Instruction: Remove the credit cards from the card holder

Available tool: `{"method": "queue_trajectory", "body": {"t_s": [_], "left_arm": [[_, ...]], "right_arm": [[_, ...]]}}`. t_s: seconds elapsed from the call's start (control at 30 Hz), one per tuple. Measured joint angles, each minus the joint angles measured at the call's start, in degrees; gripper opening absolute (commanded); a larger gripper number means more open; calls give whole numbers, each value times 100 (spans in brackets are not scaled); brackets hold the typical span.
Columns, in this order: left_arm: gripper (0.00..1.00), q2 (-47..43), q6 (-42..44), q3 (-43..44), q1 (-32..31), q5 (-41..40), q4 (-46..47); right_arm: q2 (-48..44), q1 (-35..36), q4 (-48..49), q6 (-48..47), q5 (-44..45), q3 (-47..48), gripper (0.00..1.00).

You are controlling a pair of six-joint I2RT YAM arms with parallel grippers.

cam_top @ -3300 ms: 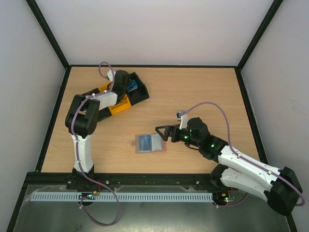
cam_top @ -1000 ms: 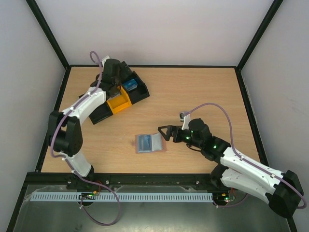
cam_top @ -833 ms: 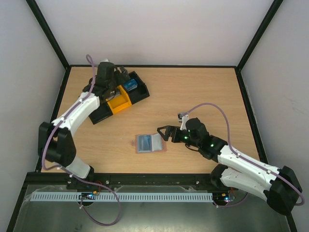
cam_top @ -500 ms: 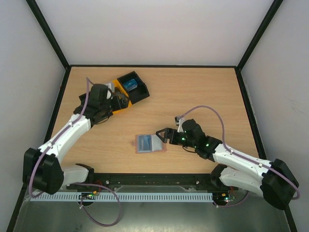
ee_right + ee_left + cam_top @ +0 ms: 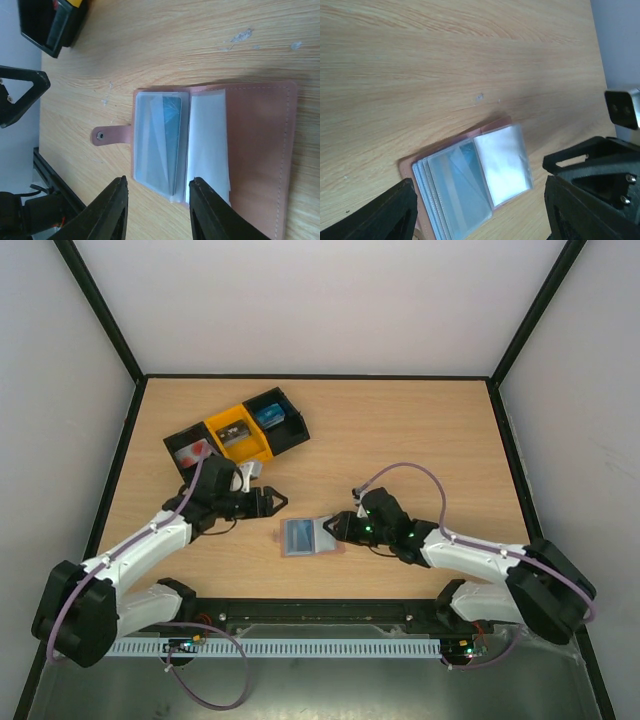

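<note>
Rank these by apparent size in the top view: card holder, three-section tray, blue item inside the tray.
Largest: three-section tray.
Next: card holder.
Smallest: blue item in the tray's right-end section.

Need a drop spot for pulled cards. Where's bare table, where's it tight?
Free: the wide far-right table between the tray and the right wall; also the narrow strip between tray and card holder. Tight: around the card holder, left arm and right arm flanking it.
</note>
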Motion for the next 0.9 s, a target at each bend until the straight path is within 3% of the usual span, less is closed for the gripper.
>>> {"method": "queue_trajectory", "body": {"t_s": [0.47,0.9], "left_arm": [[64,-116,-1139,-1440,-247,678,1602],[47,468,-1167,-1513,-260,203,1764]], "right_arm": [[1388,656,-13,-31,380,673,36],[2009,907,-306,-238,885,1132,41]]}}
